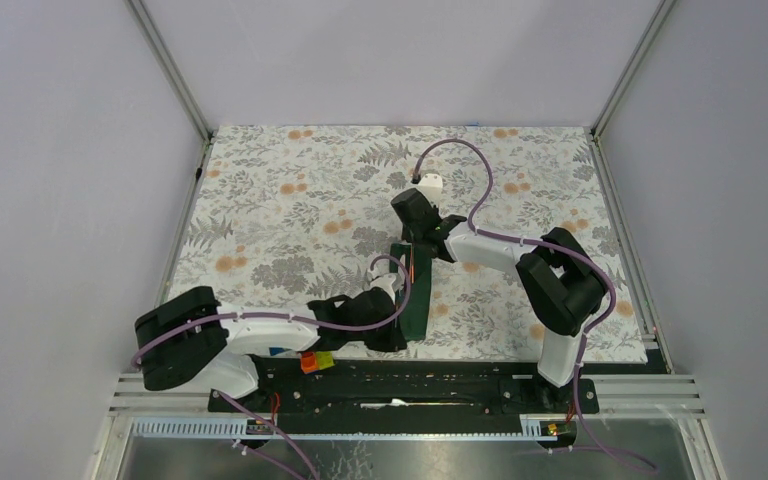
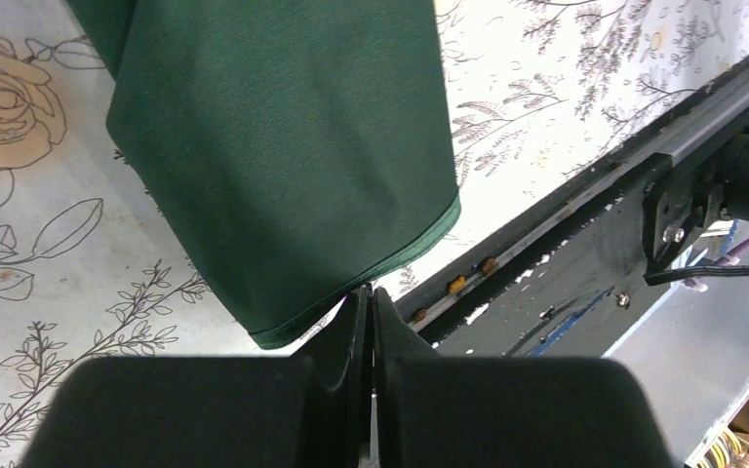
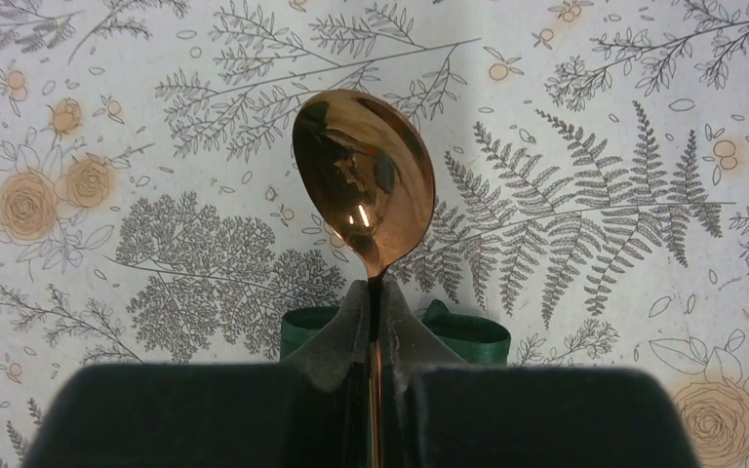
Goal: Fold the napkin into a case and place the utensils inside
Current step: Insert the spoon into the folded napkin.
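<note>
The dark green napkin [image 1: 416, 298] lies as a narrow folded case between my two grippers. In the left wrist view the napkin [image 2: 293, 146] fills the upper middle, its hemmed near edge reaching my fingertips. My left gripper [image 2: 371, 292] is shut, pinching that hem; from above the left gripper [image 1: 394, 337] sits at the napkin's near end. My right gripper [image 3: 375, 288] is shut on the neck of the copper spoon [image 3: 363, 175], whose bowl points away over the floral cloth. Green napkin [image 3: 468, 331] shows on both sides just behind those fingers. The right gripper [image 1: 417, 238] is at the napkin's far end.
A floral table covering [image 1: 290, 220] spreads under everything. A cluster of colourful plastic blocks [image 1: 315, 361] sits by the left arm at the near edge. The black mounting rail [image 1: 440, 385] runs along the front; the same rail [image 2: 585, 195] lies close to the napkin's near end.
</note>
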Robot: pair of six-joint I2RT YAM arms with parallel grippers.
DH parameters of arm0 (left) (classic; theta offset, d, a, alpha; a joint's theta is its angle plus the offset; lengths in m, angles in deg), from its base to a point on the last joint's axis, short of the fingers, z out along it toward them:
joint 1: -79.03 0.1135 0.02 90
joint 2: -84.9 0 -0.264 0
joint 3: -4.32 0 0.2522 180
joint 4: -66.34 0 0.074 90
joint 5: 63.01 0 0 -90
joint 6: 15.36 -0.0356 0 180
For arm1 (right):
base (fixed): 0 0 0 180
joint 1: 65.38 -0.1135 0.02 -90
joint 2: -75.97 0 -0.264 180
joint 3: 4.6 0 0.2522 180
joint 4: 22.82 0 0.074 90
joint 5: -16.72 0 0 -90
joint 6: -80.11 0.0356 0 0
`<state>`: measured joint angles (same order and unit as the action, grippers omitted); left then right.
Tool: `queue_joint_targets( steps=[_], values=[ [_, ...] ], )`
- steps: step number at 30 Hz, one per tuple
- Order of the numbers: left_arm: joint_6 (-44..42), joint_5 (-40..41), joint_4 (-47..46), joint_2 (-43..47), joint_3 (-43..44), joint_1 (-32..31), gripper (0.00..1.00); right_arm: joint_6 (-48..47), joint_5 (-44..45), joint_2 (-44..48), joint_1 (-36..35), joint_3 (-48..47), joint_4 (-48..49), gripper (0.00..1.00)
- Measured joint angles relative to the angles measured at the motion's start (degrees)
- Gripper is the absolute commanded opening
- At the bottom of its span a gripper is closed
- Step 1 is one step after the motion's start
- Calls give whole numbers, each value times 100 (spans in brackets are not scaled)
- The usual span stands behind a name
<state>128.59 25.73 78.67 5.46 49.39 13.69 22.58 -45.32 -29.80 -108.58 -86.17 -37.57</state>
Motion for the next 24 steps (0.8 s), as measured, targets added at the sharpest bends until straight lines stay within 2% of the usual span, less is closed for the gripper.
queue_joint_targets(
  steps=[24],
  values=[
    [225, -37, -210, -396, 22, 179, 1, 621, -63, 13, -310, 109, -802, 0]
  ],
)
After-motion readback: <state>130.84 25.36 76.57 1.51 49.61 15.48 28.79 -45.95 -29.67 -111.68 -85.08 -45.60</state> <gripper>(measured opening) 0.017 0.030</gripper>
